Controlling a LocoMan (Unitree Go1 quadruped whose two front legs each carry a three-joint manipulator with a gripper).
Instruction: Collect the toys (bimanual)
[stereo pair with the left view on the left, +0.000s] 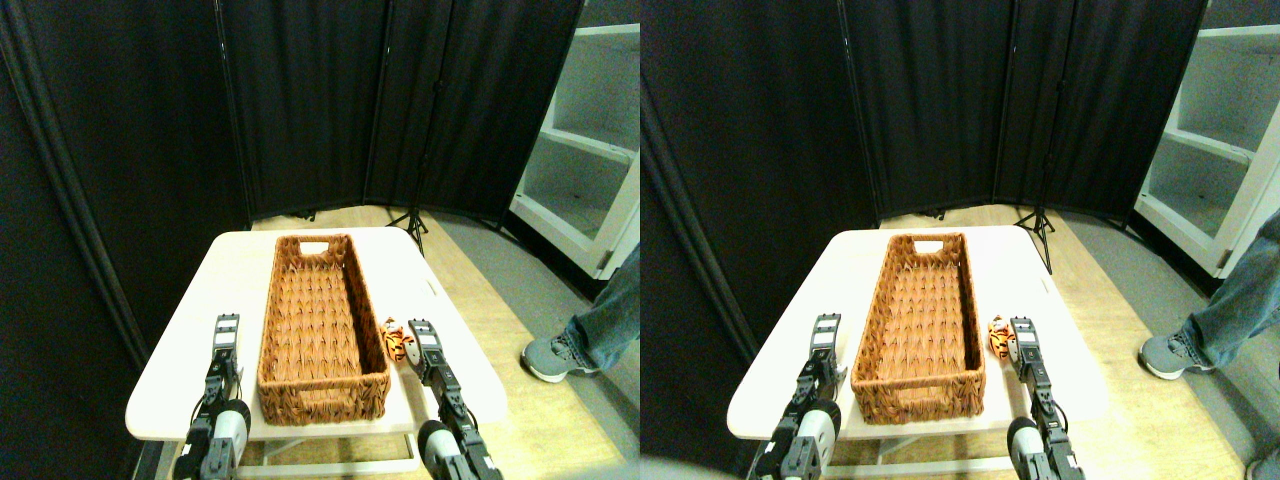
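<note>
The right end effector is seen at the 4 o'clock side of the bench, right beside the tiger toy; whether it is open, closed or already touching the plush cannot be told at this size. The left end effector is held over bare bench at 8 o'clock, just beside the basket, with nothing near it; its jaw state cannot be read either.

The tiger toy lies on the bench against the basket's right wall, outside it. It is judged to be light, soft and squashable, unlikely to slip or break, and best pinched across the body rather than by a limb.

The basket appears empty. Its tall wicker wall stands between toy and inside, so a lift over the rim would be needed. A person's leg and shoe are seen on the floor at 3 o'clock, well apart.
</note>
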